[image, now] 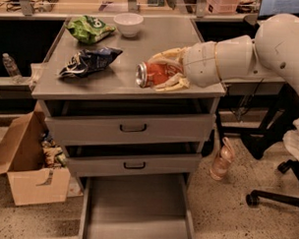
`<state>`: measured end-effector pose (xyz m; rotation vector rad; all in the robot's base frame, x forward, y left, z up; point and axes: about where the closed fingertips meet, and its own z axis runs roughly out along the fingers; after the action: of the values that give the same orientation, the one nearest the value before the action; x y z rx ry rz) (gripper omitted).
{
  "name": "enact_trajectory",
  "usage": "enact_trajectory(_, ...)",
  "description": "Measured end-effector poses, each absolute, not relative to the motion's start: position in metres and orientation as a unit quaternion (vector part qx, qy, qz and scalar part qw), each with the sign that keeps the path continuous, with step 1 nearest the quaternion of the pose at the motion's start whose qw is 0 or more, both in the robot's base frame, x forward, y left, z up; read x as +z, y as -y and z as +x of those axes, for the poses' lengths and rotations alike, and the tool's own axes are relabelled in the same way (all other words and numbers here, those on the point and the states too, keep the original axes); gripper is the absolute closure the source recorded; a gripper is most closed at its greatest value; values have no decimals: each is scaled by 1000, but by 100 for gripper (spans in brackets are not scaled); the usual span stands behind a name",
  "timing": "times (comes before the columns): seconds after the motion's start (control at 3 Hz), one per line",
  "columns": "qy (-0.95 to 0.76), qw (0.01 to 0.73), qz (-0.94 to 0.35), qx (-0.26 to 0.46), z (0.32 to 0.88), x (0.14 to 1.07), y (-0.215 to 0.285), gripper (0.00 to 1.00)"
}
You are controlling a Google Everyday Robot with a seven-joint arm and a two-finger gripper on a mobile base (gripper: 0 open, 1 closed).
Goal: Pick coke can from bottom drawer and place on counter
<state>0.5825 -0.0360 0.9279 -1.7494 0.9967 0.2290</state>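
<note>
The coke can lies on its side over the front right part of the counter, its silver end facing left. Whether it rests on the surface or sits just above it cannot be told. The gripper reaches in from the right, and its pale fingers are clamped on the can from above and below. Further back on the counter are a blue chip bag, a green chip bag and a white bowl. The bottom drawer stands pulled out. A cardboard box sits left of the cabinet and a plastic bottle to its right.
</note>
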Motion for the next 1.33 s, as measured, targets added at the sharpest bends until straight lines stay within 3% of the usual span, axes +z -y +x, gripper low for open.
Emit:
enact_trajectory(0.67,-560,539,-622,93,685,937,94,100)
enact_trajectory(1.33,-662,499,-546,118,766,908,139,100)
